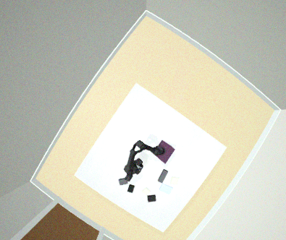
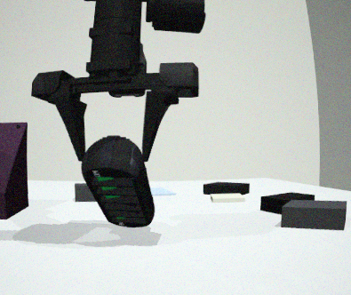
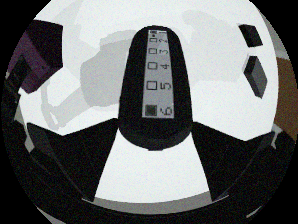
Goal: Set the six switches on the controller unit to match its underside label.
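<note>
The dark grey controller unit is held by its sides between the fingers of my gripper. It is steeply tilted, its lower end close above the bench; contact is unclear. In the exterior view its switch face shows, with several green ends visible; individual settings are hard to read. The underside label faces the wrist camera. Square 6 is filled; squares 5, 4, 3 and 2 look empty; square 1, small at the far end, looks filled. In the top view the unit is too small to make out.
A purple wedge stands to one side and bears the arm's base. Dark blocks, a pale blue plate and a cream piece lie on the white bench.
</note>
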### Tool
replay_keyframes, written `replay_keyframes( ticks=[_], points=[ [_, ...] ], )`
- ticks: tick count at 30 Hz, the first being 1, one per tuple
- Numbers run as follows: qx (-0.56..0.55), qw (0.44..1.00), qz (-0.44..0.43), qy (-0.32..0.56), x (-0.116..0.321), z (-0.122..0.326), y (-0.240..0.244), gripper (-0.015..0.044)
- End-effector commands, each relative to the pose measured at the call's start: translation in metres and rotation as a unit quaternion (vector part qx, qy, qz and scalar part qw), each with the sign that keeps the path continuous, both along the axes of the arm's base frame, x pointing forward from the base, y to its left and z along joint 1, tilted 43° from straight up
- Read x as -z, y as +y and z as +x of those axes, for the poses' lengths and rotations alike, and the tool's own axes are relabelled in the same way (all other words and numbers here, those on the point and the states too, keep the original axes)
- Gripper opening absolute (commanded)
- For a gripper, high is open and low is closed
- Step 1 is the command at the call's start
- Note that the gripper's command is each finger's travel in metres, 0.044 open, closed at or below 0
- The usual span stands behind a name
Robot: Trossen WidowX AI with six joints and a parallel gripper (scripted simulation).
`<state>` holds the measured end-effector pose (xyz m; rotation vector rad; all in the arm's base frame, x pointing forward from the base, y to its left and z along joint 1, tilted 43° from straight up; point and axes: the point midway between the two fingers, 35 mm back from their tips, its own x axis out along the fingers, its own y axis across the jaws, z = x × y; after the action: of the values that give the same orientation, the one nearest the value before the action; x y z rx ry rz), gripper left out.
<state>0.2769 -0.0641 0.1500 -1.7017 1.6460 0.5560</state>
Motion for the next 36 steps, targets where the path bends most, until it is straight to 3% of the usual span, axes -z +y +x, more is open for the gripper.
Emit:
replay_keyframes(
  ticks=[1,36],
  points=[
    [-0.002,1.000,0.003,0.000,0.003,0.002,0.007,0.0336],
    [-0.002,1.000,0.004,0.001,0.008,0.004,0.035,0.0336]
  ],
)
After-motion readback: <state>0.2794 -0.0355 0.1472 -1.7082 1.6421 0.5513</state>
